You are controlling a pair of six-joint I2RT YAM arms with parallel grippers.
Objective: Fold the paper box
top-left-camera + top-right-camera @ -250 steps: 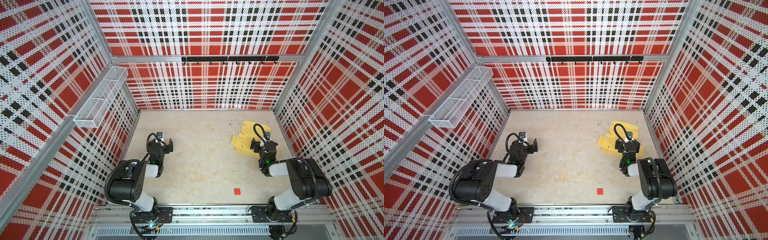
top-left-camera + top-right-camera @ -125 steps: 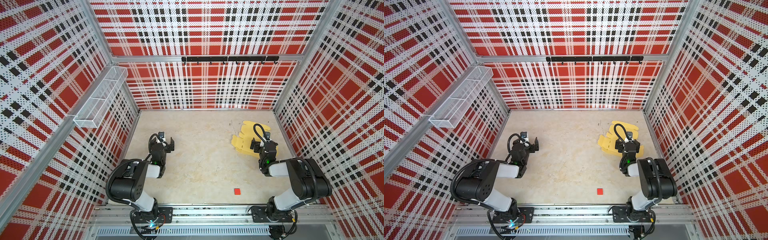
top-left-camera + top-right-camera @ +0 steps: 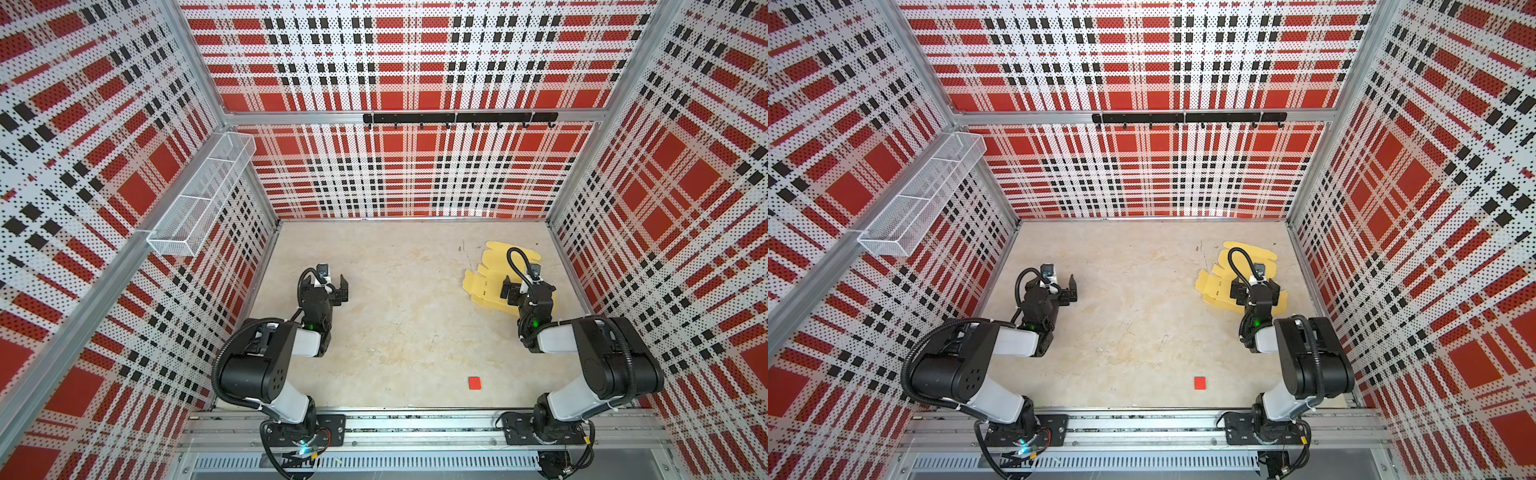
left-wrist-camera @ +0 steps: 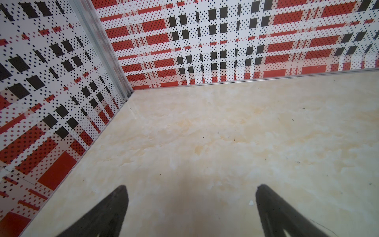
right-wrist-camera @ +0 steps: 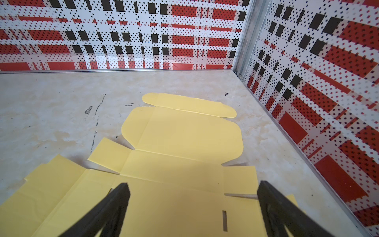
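Left wall: wire basket (image 3: 199, 208), clear of the work. Left gripper (image 4: 191, 188): jaws wide, nothing between them; only bare table (image 3: 395, 332) lies ahead of it in the left wrist view; well apart from the card.

Centre, near edge: a small red square (image 3: 475, 382) lying alone; no part in the task.

Right, towards the far corner: the paper box (image 5: 184, 133), a flat unfolded pale yellow sheet with no flap raised; in both top views it sits near the right wall. Its long axis runs from the gripper away towards the back wall, with the rounded lid flap at the far end and the side wings spread out crosswise.

Right gripper (image 5: 192, 184): jaws wide, holding nothing; positioned over the near panel, with most of the sheet ahead of it; contact with the card cannot be determined.

Assessment: folding not begun; the right arm is much the nearer, so the first fold probably falls to it, and the left must cross the table to assist.
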